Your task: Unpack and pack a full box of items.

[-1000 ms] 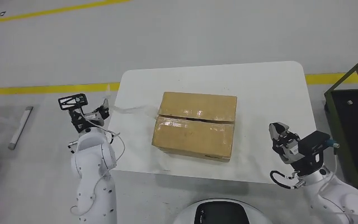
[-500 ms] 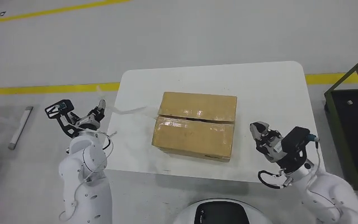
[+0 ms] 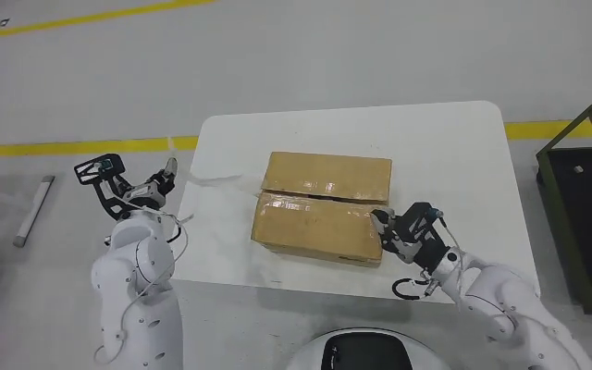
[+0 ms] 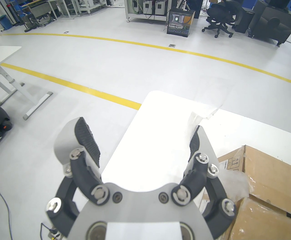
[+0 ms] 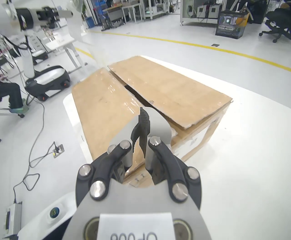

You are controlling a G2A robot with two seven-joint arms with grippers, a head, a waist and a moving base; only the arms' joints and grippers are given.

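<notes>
I see the cardboard box in the middle of the surface, its top flaps slightly parted. My right gripper, jaws clenched and empty, is at its near right corner. My left gripper, jaws released, hangs off the surface's left edge.

The white worktop stands on a pale grey floor. A yellow line runs out from under its left and right edges. A dark green frame stands off the right edge, and a grey table foot lies well off the left edge. Black office chairs stand far behind. A floor socket sits near the worktop's front.
</notes>
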